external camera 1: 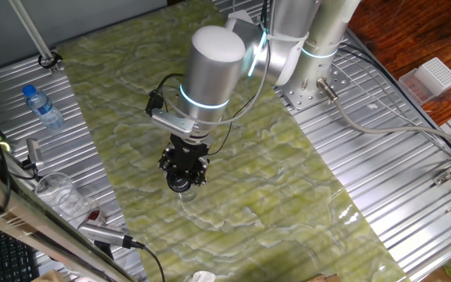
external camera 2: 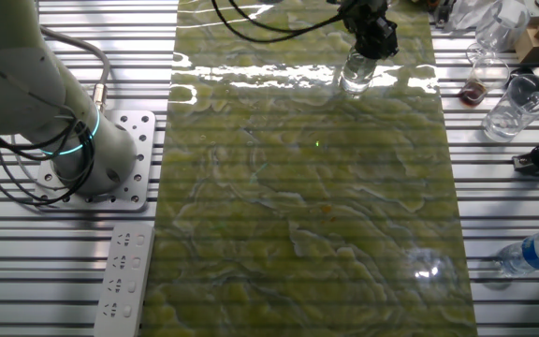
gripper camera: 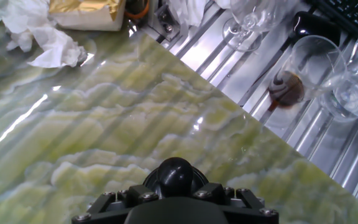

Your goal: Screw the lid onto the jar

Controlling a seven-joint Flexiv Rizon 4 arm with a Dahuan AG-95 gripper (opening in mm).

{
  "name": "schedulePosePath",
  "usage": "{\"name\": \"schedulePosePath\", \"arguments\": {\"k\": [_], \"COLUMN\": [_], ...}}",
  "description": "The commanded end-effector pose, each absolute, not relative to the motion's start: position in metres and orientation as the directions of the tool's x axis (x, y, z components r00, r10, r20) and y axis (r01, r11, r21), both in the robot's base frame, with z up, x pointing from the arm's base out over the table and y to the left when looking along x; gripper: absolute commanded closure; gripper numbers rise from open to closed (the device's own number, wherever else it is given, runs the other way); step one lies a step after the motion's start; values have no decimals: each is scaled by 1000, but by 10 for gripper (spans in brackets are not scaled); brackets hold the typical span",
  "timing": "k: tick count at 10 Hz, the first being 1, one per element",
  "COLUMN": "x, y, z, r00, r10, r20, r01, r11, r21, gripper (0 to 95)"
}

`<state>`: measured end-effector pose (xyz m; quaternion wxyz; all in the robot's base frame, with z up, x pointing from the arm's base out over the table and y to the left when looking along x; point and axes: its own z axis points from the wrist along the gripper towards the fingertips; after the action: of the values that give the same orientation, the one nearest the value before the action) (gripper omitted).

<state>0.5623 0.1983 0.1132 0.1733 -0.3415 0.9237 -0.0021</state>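
The small clear glass jar (external camera 2: 356,75) stands on the green marbled mat (external camera 2: 316,206) near its far edge, and it also shows in one fixed view (external camera 1: 185,193). The black glossy lid (gripper camera: 176,176) sits on top of the jar, between my fingers. My gripper (external camera 1: 183,178) points down at a slight tilt over the jar and is shut on the lid; it also shows in the other fixed view (external camera 2: 372,42). In the hand view the jar is hidden under the lid and only the cap's rounded top shows.
A plastic bottle with a blue cap (external camera 1: 44,106) stands on the metal slats. A thin clear cup (external camera 2: 516,103) and a small glass with brown residue (gripper camera: 286,88) stand beside the mat. Crumpled tissue (gripper camera: 45,40) and a wine glass (gripper camera: 246,25) lie beyond the mat's edge. A power strip (external camera 2: 124,276) is by the arm base.
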Motion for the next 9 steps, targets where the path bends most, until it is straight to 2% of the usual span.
{"name": "schedulePosePath", "arguments": {"k": [1, 9], "x": [563, 566], "y": [198, 191], "z": [115, 118], "r00": [-704, -695], "r10": [-628, -637], "r20": [-331, -332], "r01": [-628, -637], "r11": [768, 760], "r21": [-123, -125], "gripper": [570, 570]}}
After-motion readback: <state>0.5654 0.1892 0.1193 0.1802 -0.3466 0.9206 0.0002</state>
